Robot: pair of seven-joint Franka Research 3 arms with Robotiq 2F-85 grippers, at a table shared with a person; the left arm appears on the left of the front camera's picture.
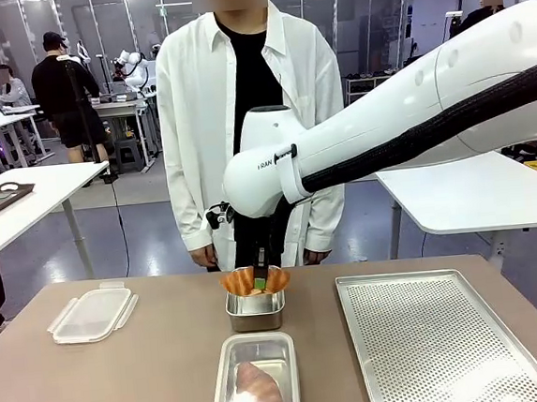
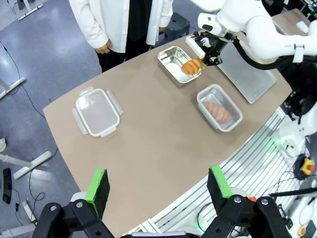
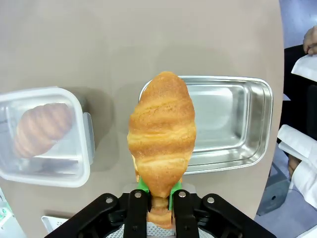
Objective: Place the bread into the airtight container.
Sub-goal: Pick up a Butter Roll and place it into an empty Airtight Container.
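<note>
— Brown worktop [image 1: 153, 380] first: what do we find on it?

— We count a shiny steel rectangular pan [image 1: 256, 312] at the middle and a clear plastic airtight container [image 1: 221, 393] just beside it, on the robot's side. A clear plastic lid with clip flaps [image 1: 92, 313] lies off to the left, and a perforated steel tray [image 1: 431, 337] on the right. A person in a white shirt [image 1: 242, 119] stands at the far edge.

— And the golden-brown croissant-shaped bread [image 3: 162, 134]?

— We see it in the air, with the right jaws clenched around its middle. From the wrist it hangs over the pan's rim on the side facing the container, and partly over the bare strip between the two. It is not in the container.

— What does the container hold, then?

— We make out a second ridged bread [image 1: 259, 390] lying inside it, and the container is closed with a see-through lid.

— What of the left jaws?

— We see them released and spread wide, green pads [image 2: 99, 186] far apart. They are high above the near edge of the worktop, well apart from everything on it.
</note>
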